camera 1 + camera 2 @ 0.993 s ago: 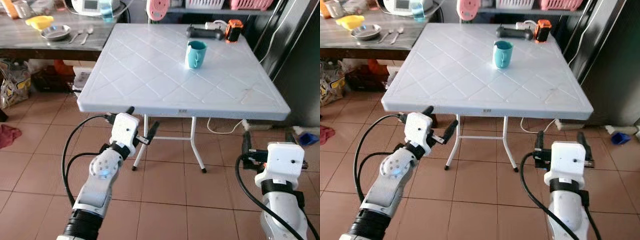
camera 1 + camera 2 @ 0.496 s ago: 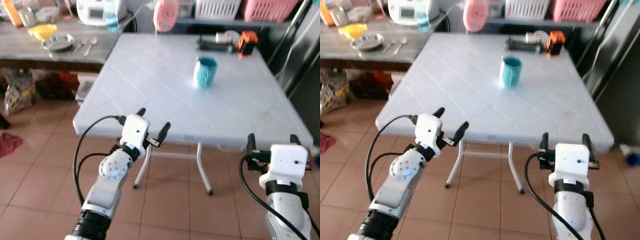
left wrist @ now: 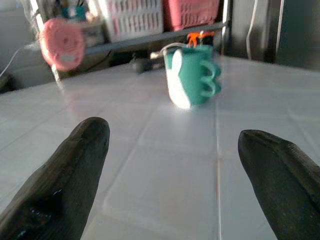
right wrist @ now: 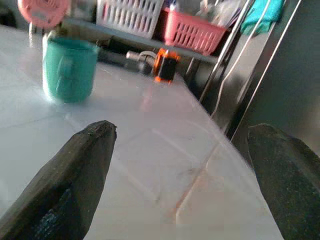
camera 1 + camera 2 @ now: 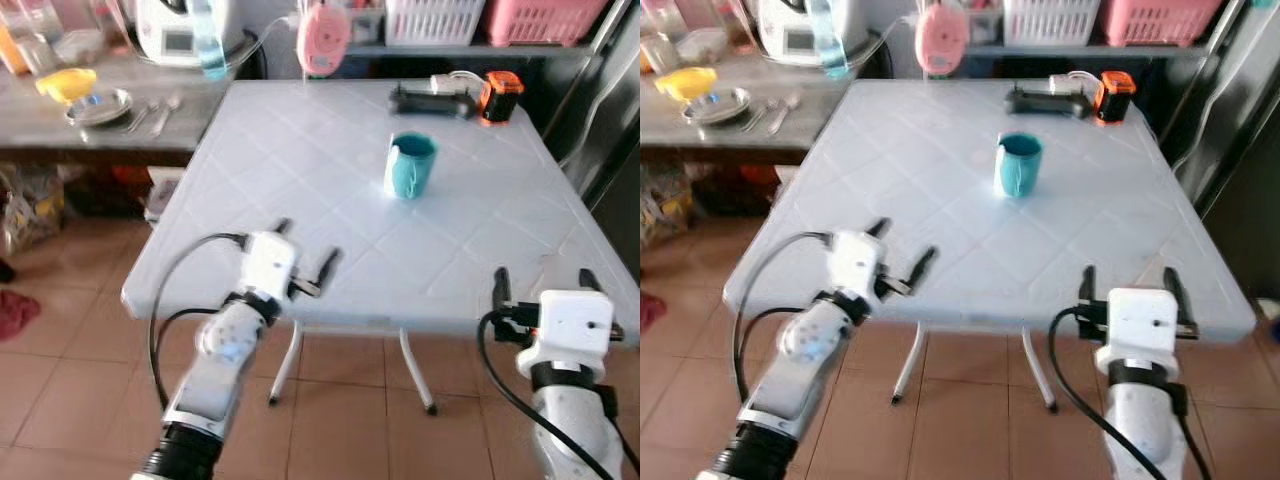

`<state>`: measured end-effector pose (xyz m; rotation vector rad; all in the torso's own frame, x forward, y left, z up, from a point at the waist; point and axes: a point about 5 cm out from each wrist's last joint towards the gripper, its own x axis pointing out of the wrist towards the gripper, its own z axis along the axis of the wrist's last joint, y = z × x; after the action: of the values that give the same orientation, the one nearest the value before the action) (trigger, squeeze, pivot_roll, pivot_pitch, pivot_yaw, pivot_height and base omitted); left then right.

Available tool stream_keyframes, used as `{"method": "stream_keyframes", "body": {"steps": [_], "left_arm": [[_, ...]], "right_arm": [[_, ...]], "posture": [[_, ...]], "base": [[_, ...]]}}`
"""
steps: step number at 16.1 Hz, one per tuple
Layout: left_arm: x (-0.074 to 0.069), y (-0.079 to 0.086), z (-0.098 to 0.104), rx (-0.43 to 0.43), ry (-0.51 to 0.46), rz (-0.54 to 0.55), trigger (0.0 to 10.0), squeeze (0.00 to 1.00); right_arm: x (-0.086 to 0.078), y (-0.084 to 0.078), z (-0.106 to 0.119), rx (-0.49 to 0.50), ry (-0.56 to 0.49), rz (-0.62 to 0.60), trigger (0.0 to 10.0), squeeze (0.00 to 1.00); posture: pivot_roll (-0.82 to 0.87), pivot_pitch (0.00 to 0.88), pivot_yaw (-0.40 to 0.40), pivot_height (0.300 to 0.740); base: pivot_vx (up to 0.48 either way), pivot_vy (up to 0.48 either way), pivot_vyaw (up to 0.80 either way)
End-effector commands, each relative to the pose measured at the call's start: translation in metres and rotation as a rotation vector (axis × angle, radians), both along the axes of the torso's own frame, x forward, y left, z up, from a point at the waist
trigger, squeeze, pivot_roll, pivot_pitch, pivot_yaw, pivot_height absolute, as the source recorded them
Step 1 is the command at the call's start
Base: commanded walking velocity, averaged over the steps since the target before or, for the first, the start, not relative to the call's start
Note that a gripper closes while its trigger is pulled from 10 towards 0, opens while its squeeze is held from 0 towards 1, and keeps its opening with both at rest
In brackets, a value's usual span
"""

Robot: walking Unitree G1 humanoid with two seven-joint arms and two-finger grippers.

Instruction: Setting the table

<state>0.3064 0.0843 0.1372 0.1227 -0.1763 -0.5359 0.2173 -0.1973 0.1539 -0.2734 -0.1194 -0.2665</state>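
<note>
While both arms sit low at the near edge, the left gripper (image 5: 305,248) hovers over the front-left part of the white surface (image 5: 300,170), fingers (image 3: 75,165) spread wide, nothing between them. Right gripper (image 5: 543,285) is at the front-right edge, about 5 o'clock from the surface's centre, fingers (image 4: 70,180) also wide and empty. Black cables loop off both wrists above the tan floor tiles (image 5: 70,380).

Teal mug (image 5: 410,165) stands upright on the surface, a little past centre, roughly 1 o'clock from the left gripper and 11 o'clock from the right one, well apart from both. Left wrist view has the mug dead ahead between the two fingers, handle facing the right side.

Far edge of the surface, at 12–1 o'clock from the mug: a black tool (image 5: 428,100) lying flat, with an orange-and-black battery pack (image 5: 499,96) just beside it and a white cable near them.

Further out at 10 o'clock, a separate grey counter (image 5: 110,125) carries a metal dish (image 5: 97,104), spoons (image 5: 155,108) just beside it, a yellow item (image 5: 66,83) and a white appliance (image 5: 170,25). Behind the surface: a pink round object (image 5: 322,38), plus a white basket (image 5: 435,18) and a pink basket (image 5: 545,18) on a shelf.
</note>
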Motion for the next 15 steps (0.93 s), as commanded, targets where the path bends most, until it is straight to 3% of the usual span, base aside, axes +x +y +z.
{"method": "stream_keyframes", "body": {"steps": [1, 8, 15], "left_arm": [[0.0021, 0.0109, 0.0034, 0.016, -0.014, 0.030, 10.0, 0.00], [0.0006, 0.0090, 0.0005, 0.022, 0.004, 0.016, 10.0, 0.00], [-0.0029, 0.0149, -0.0051, 0.019, 0.035, -0.015, 10.0, 0.00]], "right_arm": [[0.0000, 0.0054, 0.0030, 0.003, -0.014, 0.018, 10.0, 0.00], [-0.0004, 0.0057, 0.0016, 0.008, -0.007, 0.016, 10.0, 0.00], [-0.0017, 0.0073, -0.0023, 0.033, 0.005, 0.010, 10.0, 0.00]], "posture": [[0.02, 0.106, -0.006, 0.740], [0.02, 0.110, -0.005, 0.740], [0.03, 0.117, 0.002, 0.740]], "base": [[0.401, 0.000, 0.00], [0.386, 0.000, 0.00], [0.000, 0.000, 0.00]]}}
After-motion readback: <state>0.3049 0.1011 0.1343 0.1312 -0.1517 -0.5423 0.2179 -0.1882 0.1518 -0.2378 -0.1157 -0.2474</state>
